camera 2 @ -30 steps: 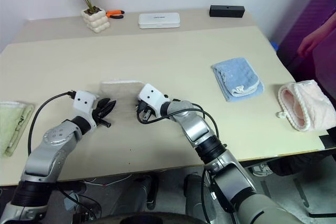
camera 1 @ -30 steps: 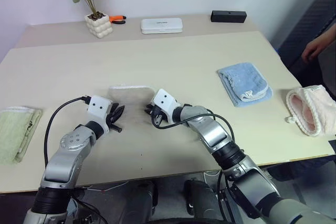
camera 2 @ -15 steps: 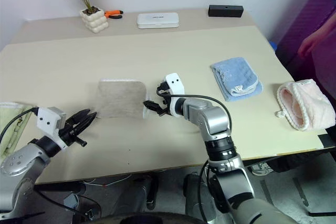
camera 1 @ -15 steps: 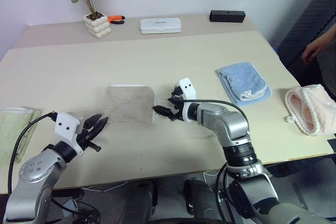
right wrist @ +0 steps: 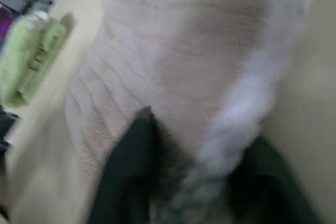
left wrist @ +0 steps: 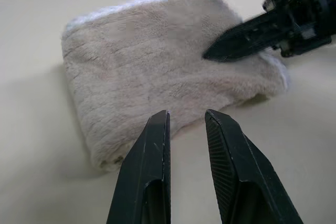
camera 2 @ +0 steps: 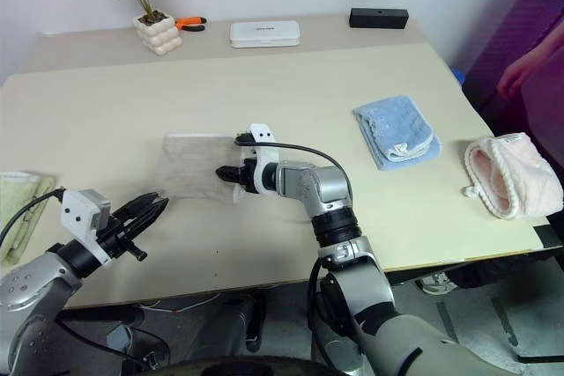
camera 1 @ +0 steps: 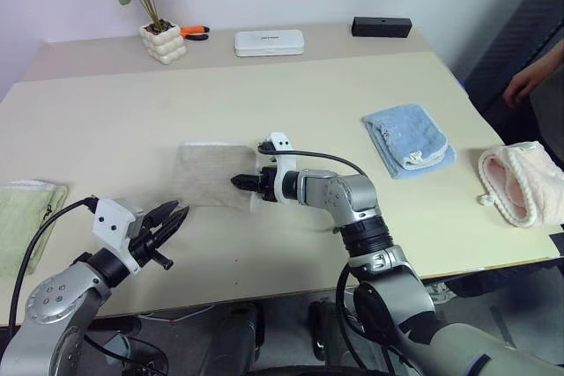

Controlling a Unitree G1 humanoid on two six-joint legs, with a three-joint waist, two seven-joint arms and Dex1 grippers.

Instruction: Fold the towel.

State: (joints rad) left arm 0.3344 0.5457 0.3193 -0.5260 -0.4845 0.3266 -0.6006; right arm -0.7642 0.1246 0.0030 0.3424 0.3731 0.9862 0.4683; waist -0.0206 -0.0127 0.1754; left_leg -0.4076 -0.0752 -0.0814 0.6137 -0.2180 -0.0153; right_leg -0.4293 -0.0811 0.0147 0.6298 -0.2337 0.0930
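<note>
The towel (camera 1: 210, 173) is a beige terry cloth with a white edge, lying folded into a small square near the middle of the table (camera 1: 291, 103). My right gripper (camera 1: 240, 182) reaches over the towel's right edge. In the right wrist view its dark fingers (right wrist: 131, 177) close around the bunched white edge of the towel (right wrist: 184, 51). My left gripper (camera 1: 172, 217) hovers near the table's front edge, to the left of and in front of the towel, not touching it. Its fingers (left wrist: 152, 145) stand slightly apart with nothing between them, pointing at the towel (left wrist: 142, 66).
A light blue folded towel (camera 1: 410, 140) lies to the right, a pink cloth (camera 1: 524, 184) at the right edge, and a pale green folded towel (camera 1: 22, 217) at the left edge. Along the back stand a potted plant (camera 1: 165, 41), an orange tool (camera 1: 196, 33), a white case (camera 1: 270, 41) and a black box (camera 1: 383, 26). A person's hand (camera 1: 527, 81) is at the far right.
My right gripper opened beside the towel, then moved left onto its right edge and is closing. My left arm pulled back from the towel toward the table's front edge.
</note>
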